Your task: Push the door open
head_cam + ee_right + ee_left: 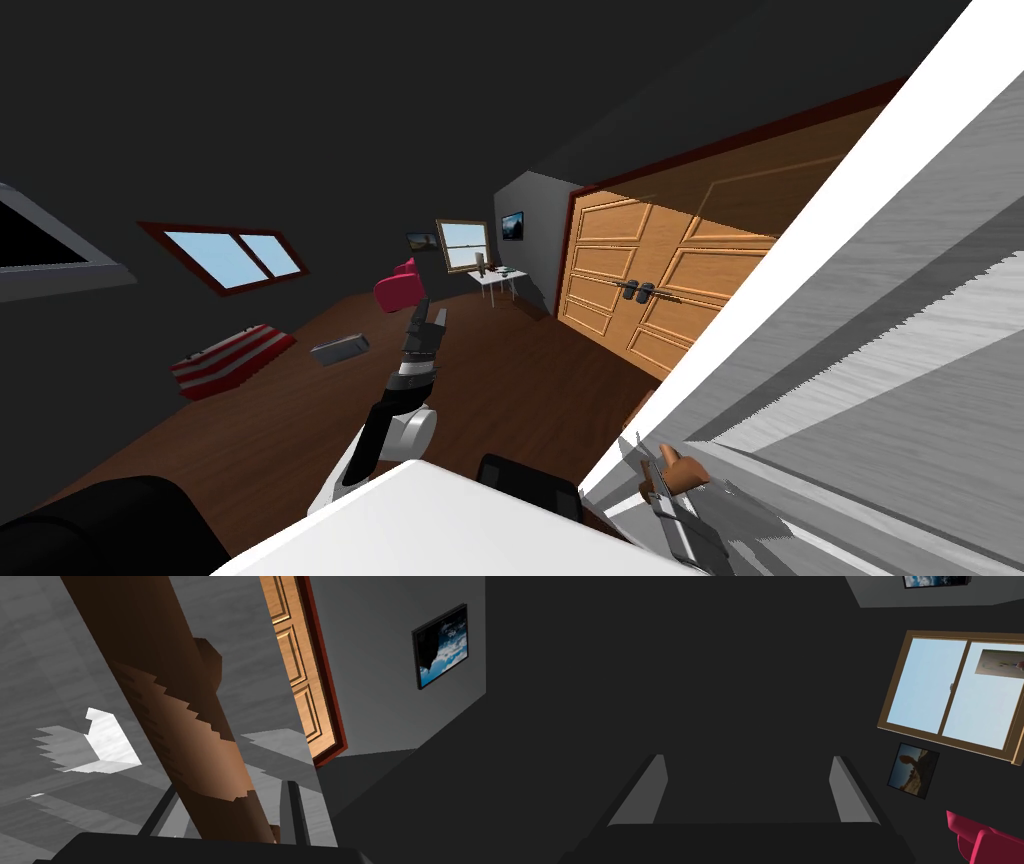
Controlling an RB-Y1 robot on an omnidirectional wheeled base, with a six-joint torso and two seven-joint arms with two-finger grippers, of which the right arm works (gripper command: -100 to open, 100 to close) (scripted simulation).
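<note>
A pale grey door (880,330) stands close on my right, slanting across the head view. Its brown handle (683,470) sticks out low on the panel, and my right gripper (660,492) is at it. In the right wrist view the brown handle (190,726) runs as a thick bar between the two fingers of the right gripper (230,811). The fingers are drawn in around it, with the grey door (60,651) right behind. My left gripper (428,312) is stretched forward over the floor, and in its wrist view the left gripper (747,786) is open and empty.
A wooden double door (640,290) in a red frame stands ahead on the right. A small white table (497,277) and a pink chair (398,288) stand at the far wall. A grey box (340,348) and a red striped cushion (230,358) lie on the brown floor to the left.
</note>
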